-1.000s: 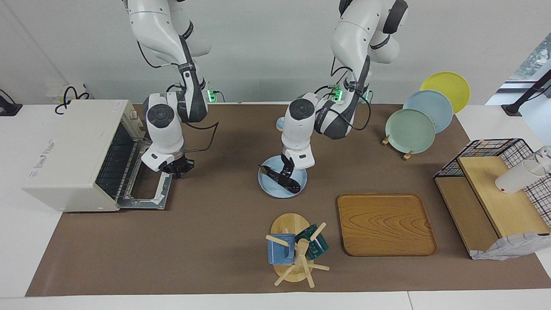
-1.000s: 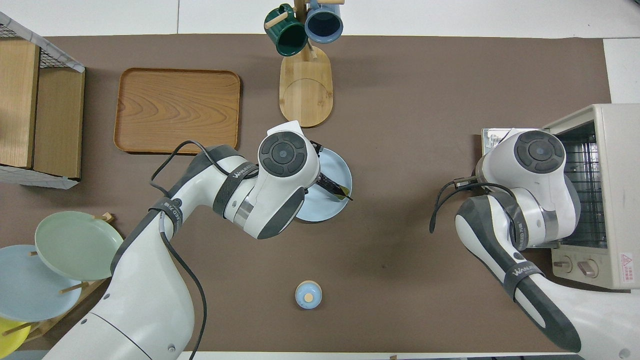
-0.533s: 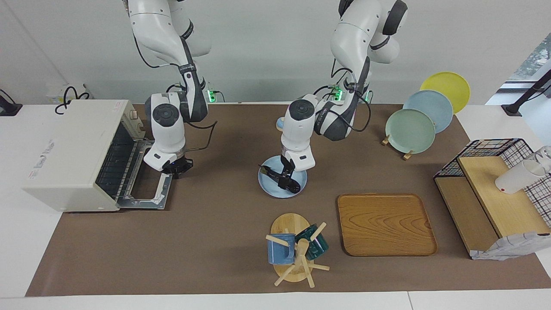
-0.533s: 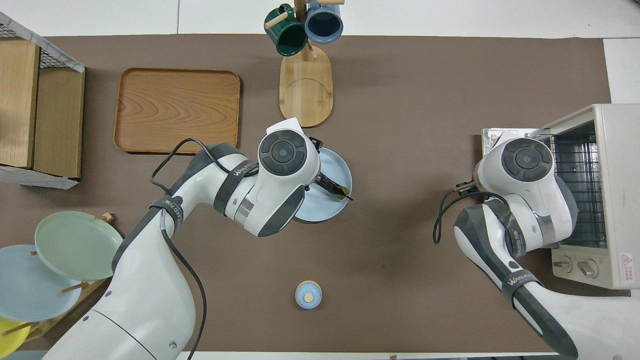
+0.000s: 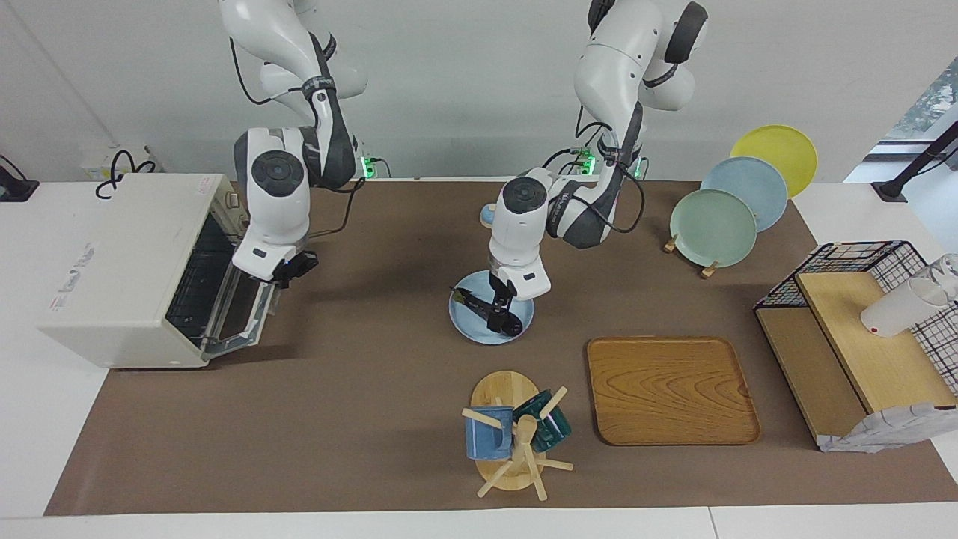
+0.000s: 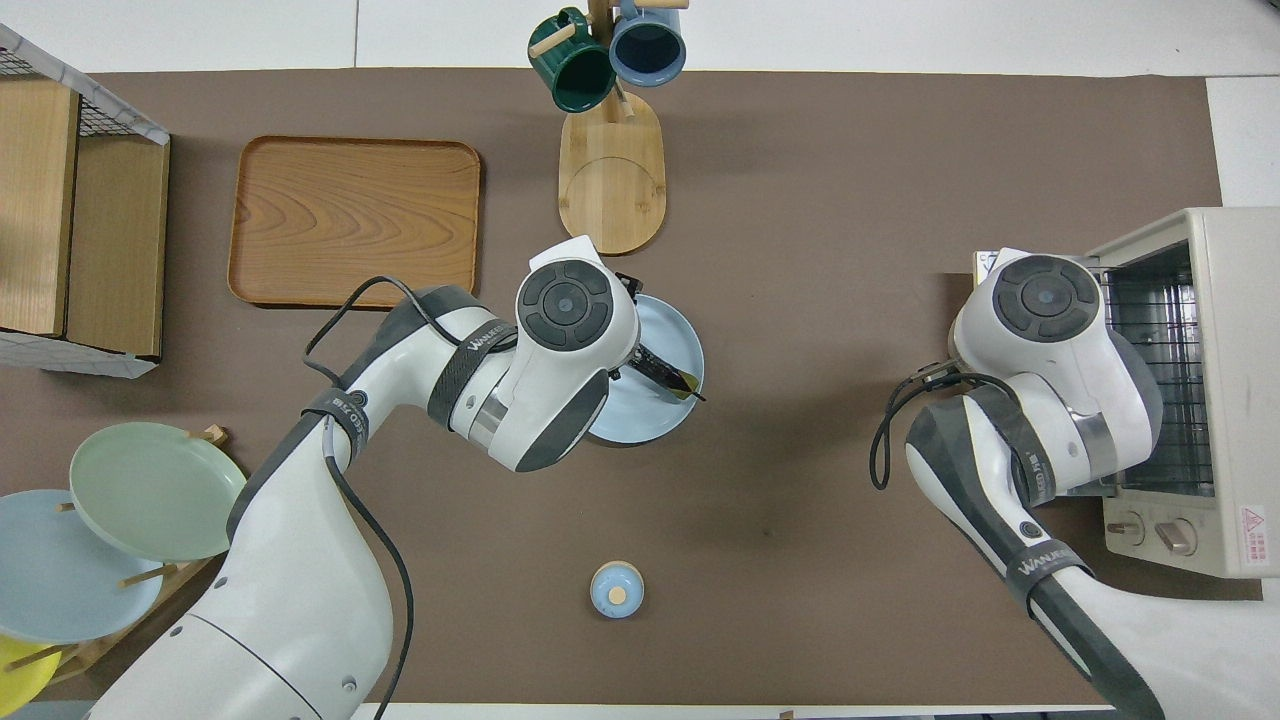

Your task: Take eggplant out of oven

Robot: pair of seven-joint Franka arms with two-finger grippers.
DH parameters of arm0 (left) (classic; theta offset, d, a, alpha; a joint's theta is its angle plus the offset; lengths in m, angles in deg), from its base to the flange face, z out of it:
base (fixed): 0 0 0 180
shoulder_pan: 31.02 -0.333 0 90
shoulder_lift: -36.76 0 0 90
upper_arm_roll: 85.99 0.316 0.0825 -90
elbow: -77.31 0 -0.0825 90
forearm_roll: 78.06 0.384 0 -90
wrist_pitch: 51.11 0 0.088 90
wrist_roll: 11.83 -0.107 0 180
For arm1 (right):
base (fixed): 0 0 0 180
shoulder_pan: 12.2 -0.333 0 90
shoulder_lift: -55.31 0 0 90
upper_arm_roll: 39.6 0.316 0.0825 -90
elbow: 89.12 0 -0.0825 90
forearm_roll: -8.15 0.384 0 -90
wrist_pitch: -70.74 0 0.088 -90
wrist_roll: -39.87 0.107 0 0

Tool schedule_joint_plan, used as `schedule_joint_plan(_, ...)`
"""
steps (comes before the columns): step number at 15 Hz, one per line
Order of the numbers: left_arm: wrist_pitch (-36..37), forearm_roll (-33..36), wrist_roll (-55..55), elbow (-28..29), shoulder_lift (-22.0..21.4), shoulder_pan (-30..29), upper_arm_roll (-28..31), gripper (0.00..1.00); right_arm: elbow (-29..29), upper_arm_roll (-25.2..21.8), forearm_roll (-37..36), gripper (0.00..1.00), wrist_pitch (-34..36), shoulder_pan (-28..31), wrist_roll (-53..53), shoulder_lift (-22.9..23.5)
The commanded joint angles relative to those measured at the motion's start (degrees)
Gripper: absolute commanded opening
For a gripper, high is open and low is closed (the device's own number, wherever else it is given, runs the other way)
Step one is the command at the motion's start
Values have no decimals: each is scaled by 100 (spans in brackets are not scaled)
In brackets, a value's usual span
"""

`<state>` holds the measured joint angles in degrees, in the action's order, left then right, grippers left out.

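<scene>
Oven door's now half raised: right gripper (image 5: pixel 296 268), fingers together, lifts the cream-white boxy toaster oven's (image 5: pixel 127 269) door. Slender dark purple eggplant (image 5: pixel 488 311) lies on the round pale-blue plate (image 5: pixel 468 327), oven's 3 o'clock; left gripper (image 5: pixel 499 312) fingers apart around it.

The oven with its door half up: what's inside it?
Inside the oven, only bare wire racks show through the opening. The right arm's end effector holds the door and, with the casing, hides part of the cavity. The eggplant lies on the blue plate.
</scene>
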<state>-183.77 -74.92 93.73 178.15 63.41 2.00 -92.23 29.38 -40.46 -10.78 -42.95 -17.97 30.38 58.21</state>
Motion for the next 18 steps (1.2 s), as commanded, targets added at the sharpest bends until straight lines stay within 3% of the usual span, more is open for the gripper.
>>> schedule_joint_plan(1,-76,222,237,6,42,117,159,87,-73,-72,-85,0,-31,532,-667,-105)
schedule_joint_plan(3,-50,310,351,85,33,117,167,76,-73,-99,-58,0,101,550,-764,-237)
schedule_joint_plan(4,-24,354,351,76,33,117,167,64,-73,-125,-41,0,206,646,-913,-333)
schedule_joint_plan(6,-15,372,352,59,33,117,167,33,-73,-134,99,0,382,796,-1211,-457)
schedule_joint_plan(7,-6,381,343,33,33,117,176,12,-81,-142,108,0,392,927,-1378,-509)
schedule_joint_plan(8,11,381,334,6,33,117,193,0,-81,-143,117,0,392,1042,-1528,-545)
schedule_joint_plan(10,256,390,282,-230,25,91,194,0,-134,-143,361,0,470,1253,-1740,-606)
schedule_joint_plan(12,503,390,11,-389,-132,-23,194,0,-912,-151,1177,0,1353,1271,-1714,-589)
schedule_joint_plan(14,696,364,-682,-372,-501,-408,185,0,-1713,-73,1391,2,2050,1201,-1531,-493)
schedule_joint_plan(16,741,328,-1630,-389,-634,-716,176,0,-1935,-29,1401,24,2228,1183,-1415,-501)
schedule_joint_plan(18,732,241,-2955,-503,-600,-1155,167,0,-1980,68,1427,26,2290,1070,-1276,-519)
